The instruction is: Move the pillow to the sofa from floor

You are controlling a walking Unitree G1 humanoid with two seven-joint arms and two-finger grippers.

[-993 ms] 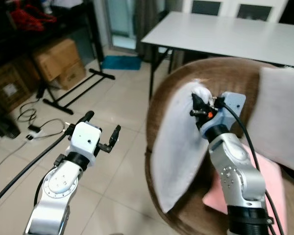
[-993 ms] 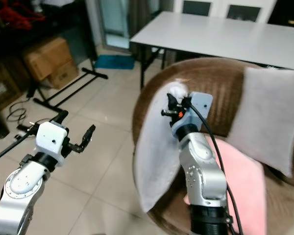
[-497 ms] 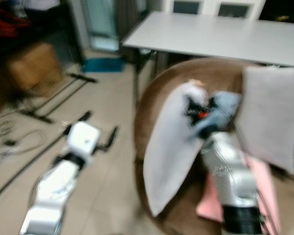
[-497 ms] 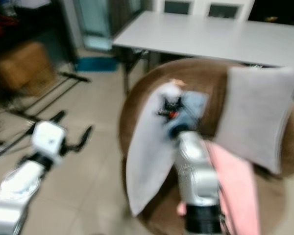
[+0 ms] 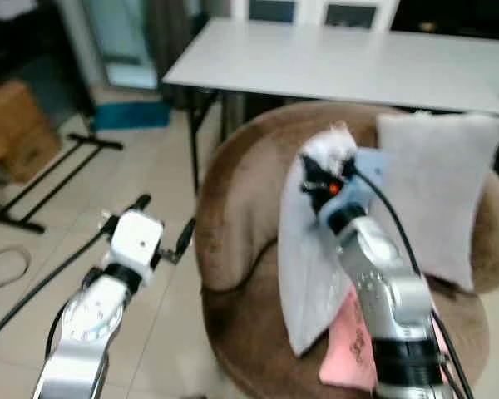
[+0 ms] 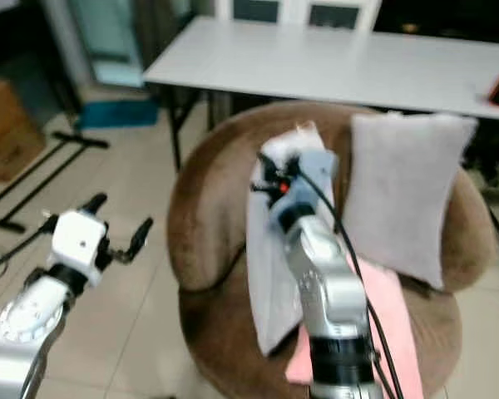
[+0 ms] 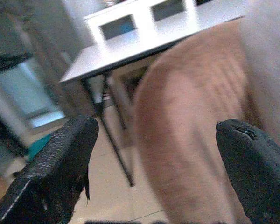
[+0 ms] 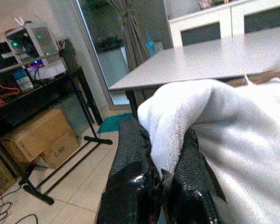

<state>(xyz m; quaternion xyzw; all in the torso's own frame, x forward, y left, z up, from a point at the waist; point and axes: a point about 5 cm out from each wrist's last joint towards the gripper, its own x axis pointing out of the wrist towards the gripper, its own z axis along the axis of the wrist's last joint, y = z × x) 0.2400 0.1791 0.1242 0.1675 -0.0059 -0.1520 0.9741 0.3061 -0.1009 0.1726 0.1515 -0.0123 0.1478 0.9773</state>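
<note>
Right gripper (image 5: 314,178), jaws clamped on the white pillow (image 5: 309,266), holds it upright over the brown sofa (image 5: 237,208). Left gripper (image 5: 162,224) hangs beside it, jaws wide.

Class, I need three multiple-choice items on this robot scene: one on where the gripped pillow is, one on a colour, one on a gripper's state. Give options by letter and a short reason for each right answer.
1. Where is the white fleece pillow held by the right gripper?
A. flat on the tiled floor
B. over the round brown sofa chair
C. on the white table

2. What colour is the flat cushion on the seat?
A. pink
B. green
C. black

3. How is the left gripper?
A. shut on a cable
B. shut on the pillow
C. open, holding nothing

Answers: 1 B, the pillow hangs against the chair's seat; 2 A, pink shows beside the arm; 3 C, the left wrist view shows its fingers spread apart.
</note>
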